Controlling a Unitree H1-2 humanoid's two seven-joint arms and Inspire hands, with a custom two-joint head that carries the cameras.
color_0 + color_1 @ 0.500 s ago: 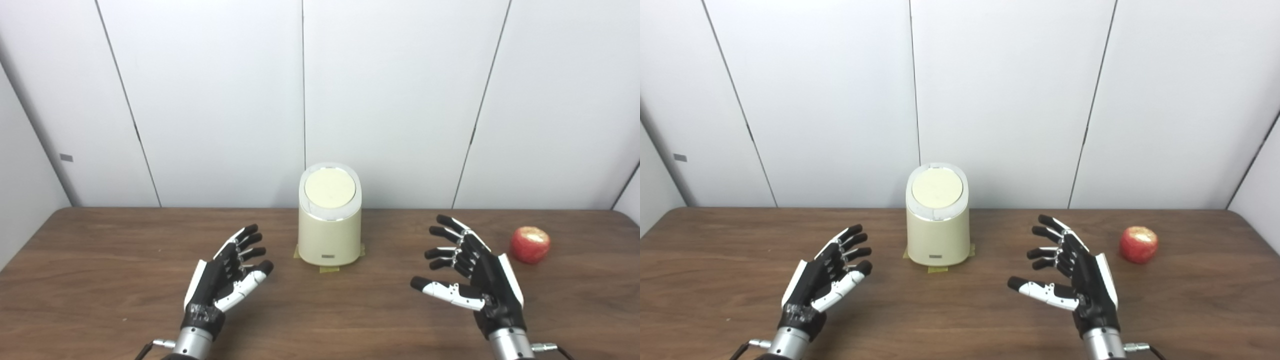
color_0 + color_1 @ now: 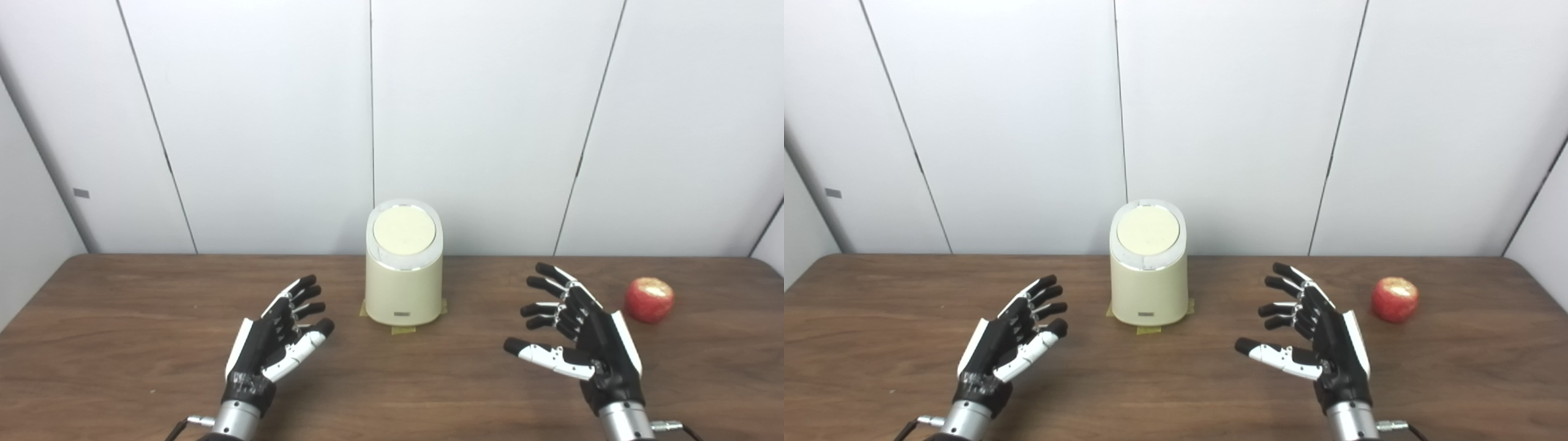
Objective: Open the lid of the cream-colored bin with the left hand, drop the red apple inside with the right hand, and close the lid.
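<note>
Above table (image 2: 122,318), hands (image 2: 278,337) apparently spread.

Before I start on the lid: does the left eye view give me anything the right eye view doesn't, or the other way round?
Only the left eye view: more of the left side wall, while the table's right edge is cut off just past the back corner.

Only the right eye view: more table to the right of the red apple, and more of the right side wall.

Both: the cream-colored bin with its lid closed, yellow tape at its base, the left hand and right hand open and holding nothing, and the apple lying apart to the right of the right hand.
</note>
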